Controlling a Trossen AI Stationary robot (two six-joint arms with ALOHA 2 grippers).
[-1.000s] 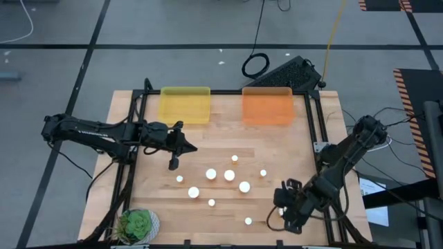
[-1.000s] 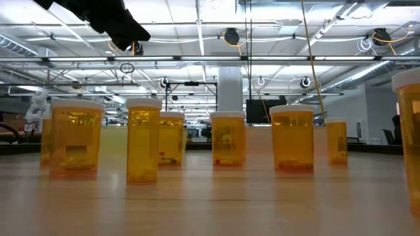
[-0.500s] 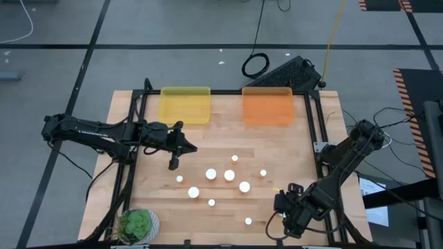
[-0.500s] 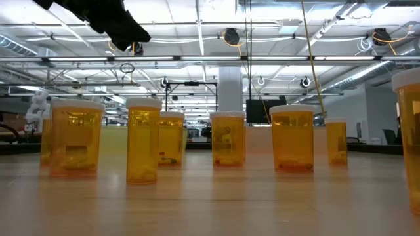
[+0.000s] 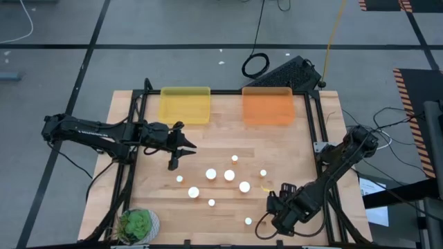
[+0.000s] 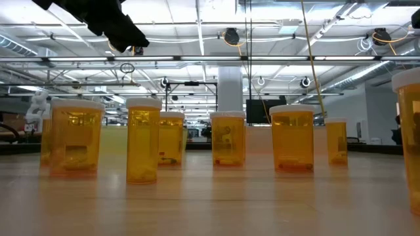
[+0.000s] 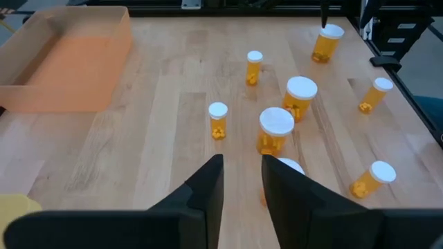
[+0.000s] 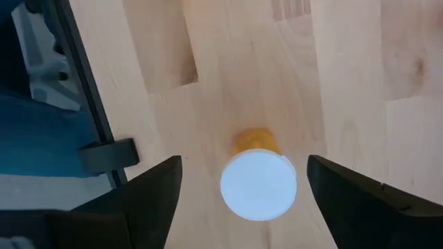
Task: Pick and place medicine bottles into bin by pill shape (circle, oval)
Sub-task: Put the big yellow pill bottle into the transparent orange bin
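Medicine bottles (image 5: 229, 176) first: amber w/ white caps, scattered loose across the middle of the table (image 5: 228, 142), all standing, none in a bin. We go near to far. Nearest edge: a green plant (image 5: 136, 224) at the left corner, and on the right our right hand (image 5: 271, 218), low by the near-right part of the table. Its wrist view looks straight down on one bottle (image 8: 258, 181), white cap centred betw. the two dark fingers (image 8: 149, 194), which are spread wide on either side and don't touch it, so that hand's open and holding nothing. Just beside it in the high view sits a lone cap (image 5: 248, 221).

A bit farther we've got the main cluster: larger caps near the centre, smaller ones around them. From table height they line up as a row of orange cylinders (image 6: 292, 139), pills visible at the bottoms, shapes too small to tell.

Farther left, our left hand (image 5: 184, 146) hovers above the table's left-centre, pointing toward the cluster; fingers (image 7: 201, 190) apart w/ a narrow gap, nothing in them. One big cap (image 7: 287, 167) shows right past its fingertips.

Far edge: yellow bin (image 5: 185, 105) on the left, orange bin (image 5: 267, 106) on the right.
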